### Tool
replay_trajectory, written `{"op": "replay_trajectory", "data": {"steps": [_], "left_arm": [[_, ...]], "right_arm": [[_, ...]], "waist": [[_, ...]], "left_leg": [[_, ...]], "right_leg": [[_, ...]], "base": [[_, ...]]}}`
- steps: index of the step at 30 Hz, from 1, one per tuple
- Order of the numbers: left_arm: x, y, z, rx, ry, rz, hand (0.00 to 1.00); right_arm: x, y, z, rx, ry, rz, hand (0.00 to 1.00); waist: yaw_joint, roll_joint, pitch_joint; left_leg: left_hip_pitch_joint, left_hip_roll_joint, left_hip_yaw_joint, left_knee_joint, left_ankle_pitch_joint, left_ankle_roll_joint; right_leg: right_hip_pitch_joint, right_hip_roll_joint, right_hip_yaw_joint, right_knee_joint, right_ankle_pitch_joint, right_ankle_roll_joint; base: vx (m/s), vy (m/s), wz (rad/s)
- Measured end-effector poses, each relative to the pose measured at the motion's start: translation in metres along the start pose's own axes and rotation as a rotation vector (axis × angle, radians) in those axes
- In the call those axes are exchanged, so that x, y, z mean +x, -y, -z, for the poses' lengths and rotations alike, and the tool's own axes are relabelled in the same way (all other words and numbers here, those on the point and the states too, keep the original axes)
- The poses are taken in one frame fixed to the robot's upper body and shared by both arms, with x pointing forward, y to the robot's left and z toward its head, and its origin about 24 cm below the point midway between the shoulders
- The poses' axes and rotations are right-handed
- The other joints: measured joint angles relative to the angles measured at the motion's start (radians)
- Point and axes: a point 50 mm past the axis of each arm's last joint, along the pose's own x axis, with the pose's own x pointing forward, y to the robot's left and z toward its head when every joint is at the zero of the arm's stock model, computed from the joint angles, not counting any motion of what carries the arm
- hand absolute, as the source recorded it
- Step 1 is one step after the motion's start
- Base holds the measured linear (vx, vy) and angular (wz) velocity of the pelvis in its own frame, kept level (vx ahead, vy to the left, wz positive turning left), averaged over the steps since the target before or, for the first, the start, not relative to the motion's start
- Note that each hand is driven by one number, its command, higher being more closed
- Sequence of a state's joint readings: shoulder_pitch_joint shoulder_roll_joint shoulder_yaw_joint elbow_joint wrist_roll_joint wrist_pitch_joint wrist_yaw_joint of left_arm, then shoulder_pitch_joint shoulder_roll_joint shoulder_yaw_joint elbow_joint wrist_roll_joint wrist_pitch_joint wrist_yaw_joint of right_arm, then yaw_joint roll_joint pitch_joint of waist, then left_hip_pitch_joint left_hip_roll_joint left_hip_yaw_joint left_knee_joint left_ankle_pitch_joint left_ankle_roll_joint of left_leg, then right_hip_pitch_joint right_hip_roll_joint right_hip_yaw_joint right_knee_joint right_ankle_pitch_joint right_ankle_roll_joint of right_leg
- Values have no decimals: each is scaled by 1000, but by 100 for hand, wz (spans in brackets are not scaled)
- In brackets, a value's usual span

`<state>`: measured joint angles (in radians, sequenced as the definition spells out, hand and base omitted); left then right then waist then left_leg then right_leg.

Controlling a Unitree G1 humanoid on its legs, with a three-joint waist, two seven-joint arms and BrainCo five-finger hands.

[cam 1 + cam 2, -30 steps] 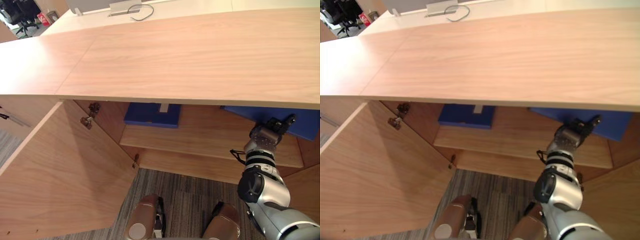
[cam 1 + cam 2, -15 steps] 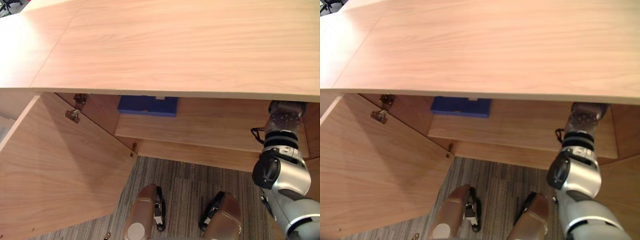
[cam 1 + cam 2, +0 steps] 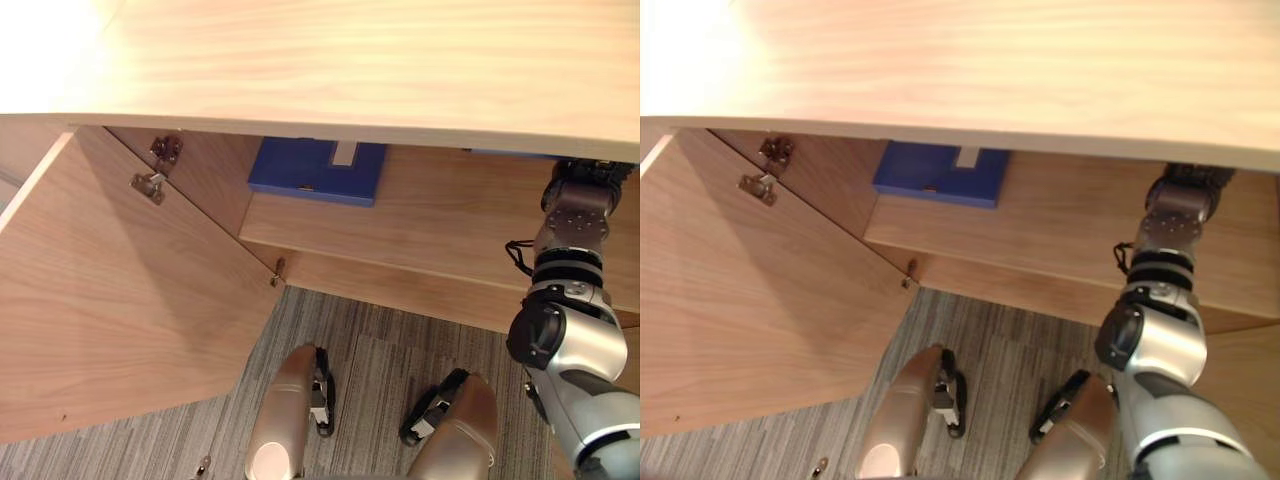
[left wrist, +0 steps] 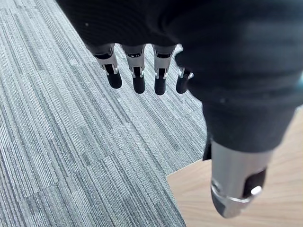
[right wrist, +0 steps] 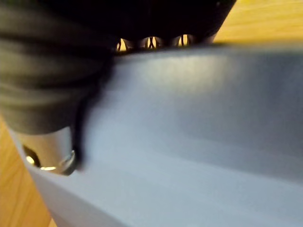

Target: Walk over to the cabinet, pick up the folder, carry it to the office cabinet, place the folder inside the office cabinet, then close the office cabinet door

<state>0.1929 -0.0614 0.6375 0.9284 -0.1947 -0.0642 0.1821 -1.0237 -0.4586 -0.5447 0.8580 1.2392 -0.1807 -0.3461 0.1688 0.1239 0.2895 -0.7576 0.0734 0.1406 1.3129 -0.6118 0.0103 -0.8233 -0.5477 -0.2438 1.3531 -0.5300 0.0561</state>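
Inside the cabinet [image 3: 400, 60], under its top at the right: right hand [image 3: 580, 195] reaching in, fingers [image 5: 150, 42] and thumb clamped on the folder [image 5: 199, 118]. Placing step in hand; next likely to set folder on shelf [image 3: 450, 220], let go, withdraw, then swing door [image 3: 120, 300] shut. Outside the cabinet: left hand [image 4: 138, 78] empty, fingers slack and apart.

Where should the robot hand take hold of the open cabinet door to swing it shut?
No handle shows on the door's inner face, so grip its top edge well away from the hinges, coming from the robot's left. The left robot hand hangs open over the carpet; the right robot hand is holding a folder.
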Motion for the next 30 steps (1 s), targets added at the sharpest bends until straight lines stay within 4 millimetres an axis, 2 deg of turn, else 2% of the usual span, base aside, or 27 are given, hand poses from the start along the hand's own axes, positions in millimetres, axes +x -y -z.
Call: {"op": "replay_trajectory", "data": {"steps": [4, 6, 11, 17, 20, 23, 25, 26, 27, 28, 30], "left_arm": [[1, 0, -7, -5, 27, -6, 0], [2, -4, -14, -12, 48, -17, 0], [6, -13, -24, -31, 71, -47, 0], [10, -19, -40, -38, 101, -61, 0], [13, -24, -54, -43, 128, -57, 0], [18, -33, -88, -52, 202, -52, 0], [19, -43, -129, -53, 296, -53, 0], [19, -45, -139, -48, 319, -53, 0], [17, -48, -160, -55, 367, -53, 0], [16, -50, -170, -70, 389, -57, 0], [13, -67, -190, -103, 412, -85, 0]], "right_arm": [[0, 14, -2, 4, 6, 32, 0], [0, 26, -2, -13, 4, 62, 0], [0, 41, 5, -47, -37, 108, 0], [-3, 57, 30, -360, -188, 98, 0], [-5, 66, 39, -523, -253, 84, 0], [-6, 76, 41, -718, -306, 51, 0], [-6, 85, 40, -879, -338, 35, 0], [-7, 89, 39, -918, -347, 39, 0], [-8, 100, 37, -973, -369, 54, 0], [-9, 105, 37, -990, -381, 64, 0], [-11, 117, 34, -1080, -416, 64, 0]], "waist": [[1, 2, -1], [0, 4, -3], [-1, 6, -4], [-7, 8, -5], [-9, 9, -6], [-13, 9, -6], [-17, 9, -6], [-18, 9, -6], [-20, 9, -6], [-21, 9, -6], [-25, 9, -7]], "left_leg": [[4, 2, 1, 0, 0, 0], [8, 3, 3, 0, 0, 0], [20, 4, 5, -4, 0, -1], [42, 11, 11, -20, 0, -1], [42, 13, 11, -21, 0, -1], [43, 17, 11, -21, 0, -1], [51, 18, 11, -23, 0, -1], [55, 19, 11, -26, 0, 0], [68, 19, 12, -37, 1, 0], [75, 19, 12, -44, 1, 0], [92, 25, 16, -74, 10, 0]], "right_leg": [[1, 0, 0, 2, -1, -3], [5, 0, 0, 2, -2, -3], [16, 0, 0, 0, -2, -4], [38, 4, -6, -14, -1, -5], [40, 5, -9, -19, -1, -5], [46, 7, -14, -23, -1, -5], [55, 8, -17, -25, -1, -5], [60, 8, -17, -28, 0, -4], [74, 10, -21, -37, 1, -4], [82, 12, -24, -43, 3, -4], [99, 26, -32, -75, 16, -4]], "base": [[54, -25, -2], [67, -23, -3], [45, -18, -1], [42, -18, -2], [55, -14, 0], [54, -16, 1], [41, -16, 0], [0, 0, 0], [0, 0, 0], [23, -19, -4], [24, -19, -9]]}}
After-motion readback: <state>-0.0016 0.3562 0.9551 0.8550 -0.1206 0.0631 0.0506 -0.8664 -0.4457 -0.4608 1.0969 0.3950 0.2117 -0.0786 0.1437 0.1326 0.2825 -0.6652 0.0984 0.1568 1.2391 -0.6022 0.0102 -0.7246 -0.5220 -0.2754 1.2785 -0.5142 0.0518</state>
